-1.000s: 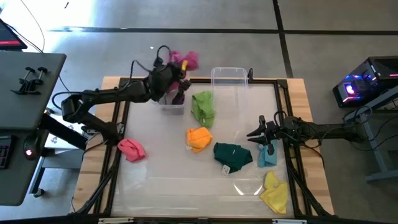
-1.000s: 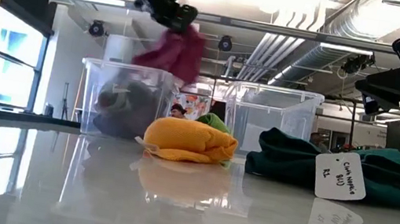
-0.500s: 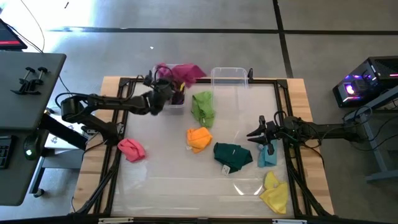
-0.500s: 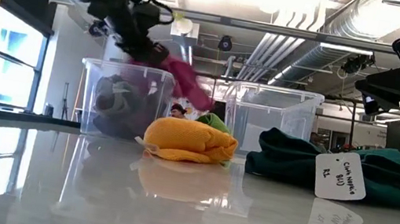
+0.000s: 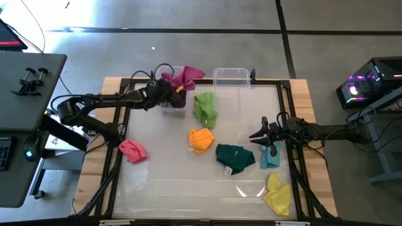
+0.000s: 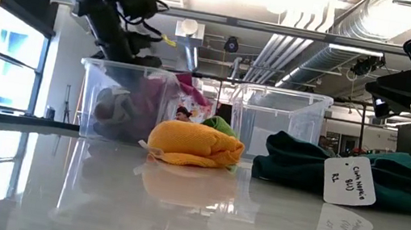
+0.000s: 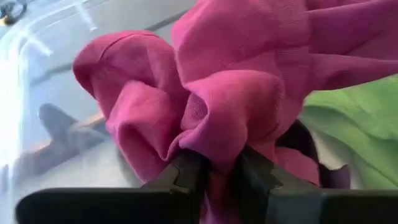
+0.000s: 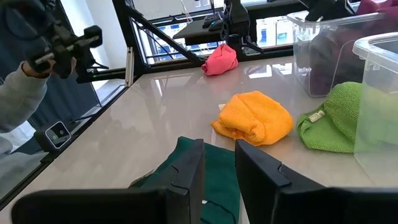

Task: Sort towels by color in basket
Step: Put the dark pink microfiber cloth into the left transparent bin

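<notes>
dropping: magenta towel [image 7: 230, 106] into left bin [image 5: 173, 105]
left gripper [image 7: 219, 171]: jaws narrow, cloth pinched; open wider, lift straight
right gripper [image 8: 217, 163]: jaws narrow, empty, above dark green towel [image 8: 214, 171]

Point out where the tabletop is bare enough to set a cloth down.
Bare: the front strip between the pink cloth and the yellow cloth. Crowded: the centre, with the orange cloth, dark green cloth and light green cloth.

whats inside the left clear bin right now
A magenta towel drapes over the left bin, pinched in the left gripper. Below it, a grey cloth shows through the wall. Anything deeper is covered.
</notes>
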Robot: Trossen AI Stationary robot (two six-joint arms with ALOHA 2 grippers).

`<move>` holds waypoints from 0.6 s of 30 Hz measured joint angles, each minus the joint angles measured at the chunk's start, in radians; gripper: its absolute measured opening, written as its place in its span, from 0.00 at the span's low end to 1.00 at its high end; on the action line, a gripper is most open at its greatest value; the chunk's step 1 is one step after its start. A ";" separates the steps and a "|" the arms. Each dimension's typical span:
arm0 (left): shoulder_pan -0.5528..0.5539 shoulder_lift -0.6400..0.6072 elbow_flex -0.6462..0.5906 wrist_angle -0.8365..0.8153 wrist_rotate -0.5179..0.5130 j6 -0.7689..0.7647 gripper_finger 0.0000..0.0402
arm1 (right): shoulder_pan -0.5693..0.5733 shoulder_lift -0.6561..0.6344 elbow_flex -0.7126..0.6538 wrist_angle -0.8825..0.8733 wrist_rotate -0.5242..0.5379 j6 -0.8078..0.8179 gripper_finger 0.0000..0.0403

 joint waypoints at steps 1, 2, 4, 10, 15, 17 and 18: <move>0.007 -0.018 -0.001 -0.007 0.003 -0.001 0.17 | 0.000 0.000 0.000 0.000 0.000 0.000 0.20; 0.011 -0.041 -0.001 -0.008 0.004 -0.001 0.18 | 0.000 0.000 0.000 0.000 0.000 0.000 0.20; 0.019 -0.091 -0.001 -0.005 0.013 0.009 0.18 | 0.000 0.000 0.000 0.000 0.000 0.000 0.20; 0.025 -0.239 0.025 -0.020 0.047 0.035 0.18 | 0.000 0.000 0.000 0.000 0.000 0.000 0.20; -0.021 -0.309 0.061 -0.117 0.081 0.041 0.18 | 0.000 0.000 0.000 0.000 0.001 0.000 0.20; -0.037 -0.312 0.056 -0.116 0.082 0.060 0.18 | 0.000 0.000 0.000 0.000 0.001 0.000 0.20; -0.042 -0.310 0.052 -0.128 0.082 0.063 0.18 | 0.000 0.000 0.000 0.000 0.001 0.000 0.20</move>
